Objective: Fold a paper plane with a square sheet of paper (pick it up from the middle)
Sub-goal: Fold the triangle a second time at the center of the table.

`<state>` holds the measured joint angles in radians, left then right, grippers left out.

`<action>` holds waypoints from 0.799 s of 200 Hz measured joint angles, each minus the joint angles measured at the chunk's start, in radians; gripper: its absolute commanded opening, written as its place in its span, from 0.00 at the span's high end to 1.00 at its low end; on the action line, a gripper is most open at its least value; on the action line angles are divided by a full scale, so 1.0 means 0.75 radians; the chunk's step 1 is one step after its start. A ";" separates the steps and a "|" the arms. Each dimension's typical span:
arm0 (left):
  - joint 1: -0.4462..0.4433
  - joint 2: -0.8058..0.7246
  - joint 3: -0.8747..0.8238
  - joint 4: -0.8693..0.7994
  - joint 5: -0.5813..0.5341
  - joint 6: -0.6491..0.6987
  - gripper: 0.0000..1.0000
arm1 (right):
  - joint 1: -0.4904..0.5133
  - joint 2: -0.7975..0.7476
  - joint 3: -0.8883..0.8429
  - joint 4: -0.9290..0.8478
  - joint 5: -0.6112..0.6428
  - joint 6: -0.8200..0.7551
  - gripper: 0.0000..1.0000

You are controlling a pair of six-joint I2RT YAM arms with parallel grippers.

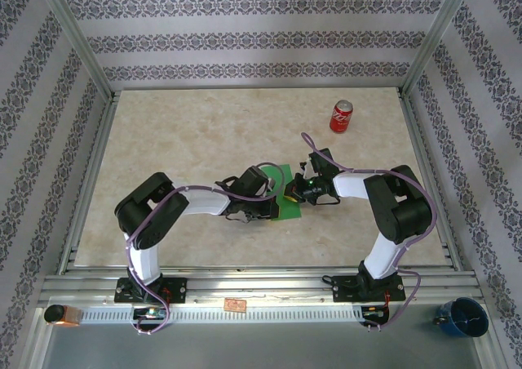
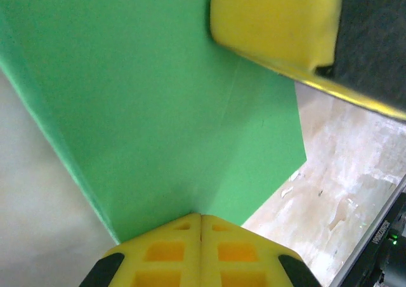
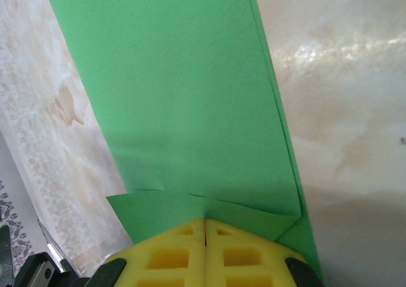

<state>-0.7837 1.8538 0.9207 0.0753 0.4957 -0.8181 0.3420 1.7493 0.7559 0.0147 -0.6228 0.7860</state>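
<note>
Green paper, the square sheet of paper [image 1: 287,211], is noted near the middle of the bench [image 1: 204,140], slightly toward the right edge and well apart from the red soda can [image 1: 342,117] by the far right corner. It is already partly folded. In the top view its visible part is longer from far edge to near edge than across.

The left gripper [image 1: 263,204] is brought in from the left edge side and the right gripper [image 1: 292,193] from the right edge side, so the sheet lies between them. In the left wrist view the left gripper [image 2: 201,226] is pressed together on the sheet's [image 2: 158,109] edge. A faint crease is traced from there toward a right-gripper finger [image 2: 273,20] opposite. In the right wrist view the right gripper [image 3: 205,230] is pinched on a layered edge of the sheet [image 3: 184,96], beside a small turned-over flap.

Neither arm is judged nearer, since both are touching. The next fold is judged to depend on this crease line joining the two pincers. Whether the sheet rests flat cannot be told.
</note>
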 measured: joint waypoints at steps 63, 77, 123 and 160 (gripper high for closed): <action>-0.001 -0.055 -0.079 0.021 0.019 -0.007 1.00 | 0.001 0.000 0.000 -0.008 -0.010 0.000 0.99; -0.002 -0.068 -0.098 0.023 0.029 -0.015 0.99 | 0.000 0.000 0.000 -0.008 -0.010 0.000 0.99; -0.012 -0.111 -0.108 0.014 0.071 -0.033 0.96 | 0.001 0.000 0.000 -0.008 -0.010 0.000 0.98; -0.008 -0.154 0.044 -0.058 0.008 -0.013 0.96 | 0.001 0.000 0.000 -0.008 -0.010 0.000 0.98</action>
<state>-0.7898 1.7382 0.9535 0.0319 0.5014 -0.8280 0.3424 1.7493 0.7559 0.0086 -0.6304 0.7860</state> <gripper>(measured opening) 0.050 0.064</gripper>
